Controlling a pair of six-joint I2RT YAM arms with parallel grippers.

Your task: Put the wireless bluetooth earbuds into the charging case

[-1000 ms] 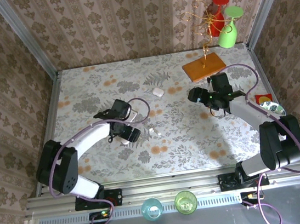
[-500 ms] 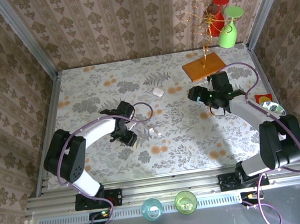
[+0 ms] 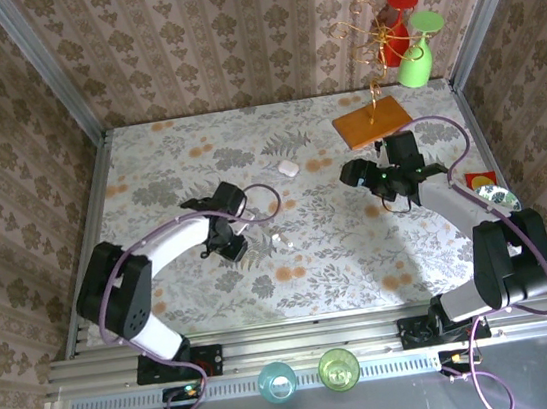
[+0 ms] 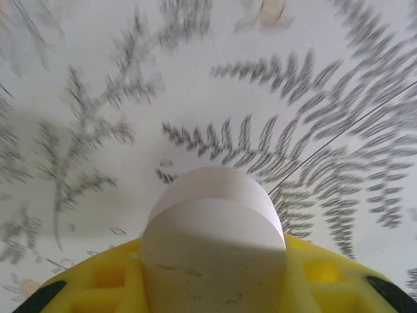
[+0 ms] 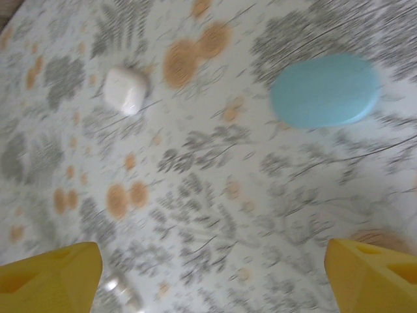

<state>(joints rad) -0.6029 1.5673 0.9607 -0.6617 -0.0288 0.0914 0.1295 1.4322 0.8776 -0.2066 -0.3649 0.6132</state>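
Status: early stage, no bud seated in anything I can see. The left gripper (image 3: 231, 246) is low over the table (image 3: 147, 161) with its jaws drawn in around a white case (image 4: 214, 235). The wrist view shows the case nestled against the yellow jaws with a seam across it, so I judge the lid closed and the case pinched, though I cannot confirm firm contact on both sides. The earbuds (image 3: 279, 236) lie loose on the table near that gripper, on the side toward the right arm, and outside any case. They are too small for me to count or to tell their colour. A second white case (image 3: 288, 167) sits farther back, well apart from both grippers. The right gripper (image 5: 215, 274) hovers with its jaws spread wide and nothing between them. Its wrist view shows a blue case (image 5: 326, 90) lying closed on the table. My read is that only the first grasp of a case is underway. Left to do: open a case, lift each bud, seat it in its well, and shut the lid.
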